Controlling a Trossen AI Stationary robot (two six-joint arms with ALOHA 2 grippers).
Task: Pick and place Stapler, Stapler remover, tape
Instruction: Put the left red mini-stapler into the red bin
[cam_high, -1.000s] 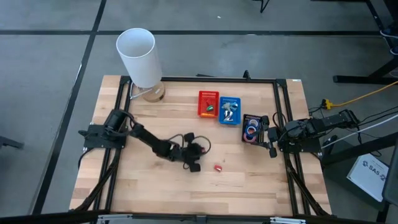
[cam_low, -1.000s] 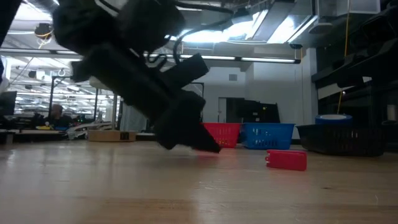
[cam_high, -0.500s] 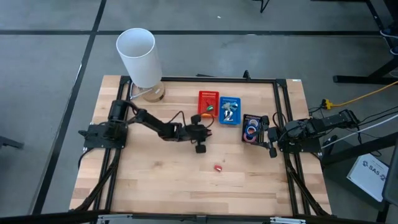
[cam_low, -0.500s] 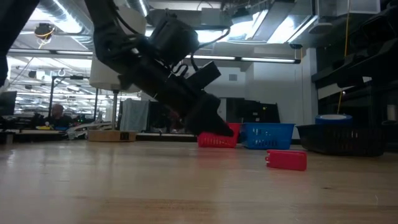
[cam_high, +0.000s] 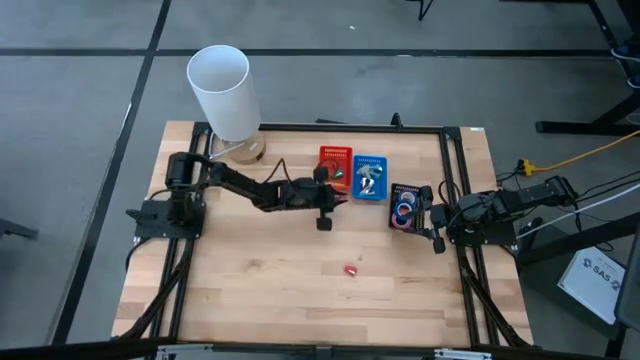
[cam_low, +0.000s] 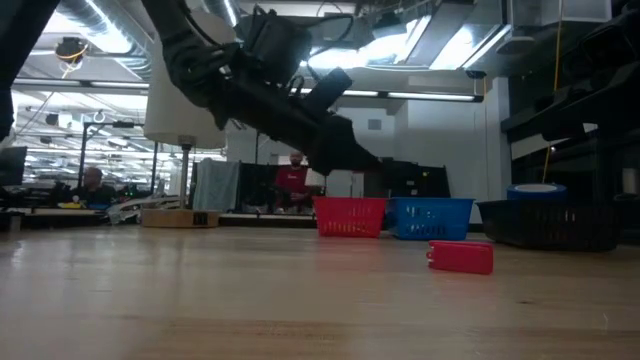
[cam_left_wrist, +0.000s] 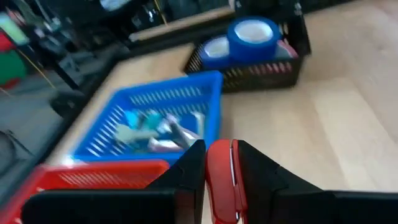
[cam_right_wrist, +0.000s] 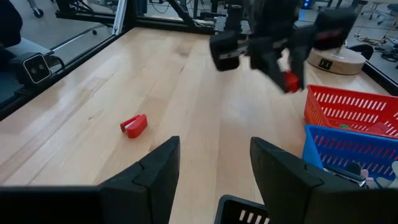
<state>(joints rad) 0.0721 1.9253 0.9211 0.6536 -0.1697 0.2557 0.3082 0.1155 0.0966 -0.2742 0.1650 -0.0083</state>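
Red stapler (cam_left_wrist: 221, 180) pinched in left gripper (cam_high: 326, 192), held above the counter (cam_high: 260, 290) just beside the red basket (cam_high: 336, 157). Tape rolls (cam_left_wrist: 252, 37) sit in the black basket (cam_high: 407, 207); right gripper (cam_right_wrist: 214, 171) spread, waiting beside it

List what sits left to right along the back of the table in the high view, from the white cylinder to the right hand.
White cylinder → left hand holding a red stapler → red basket → blue basket → black basket → right hand.
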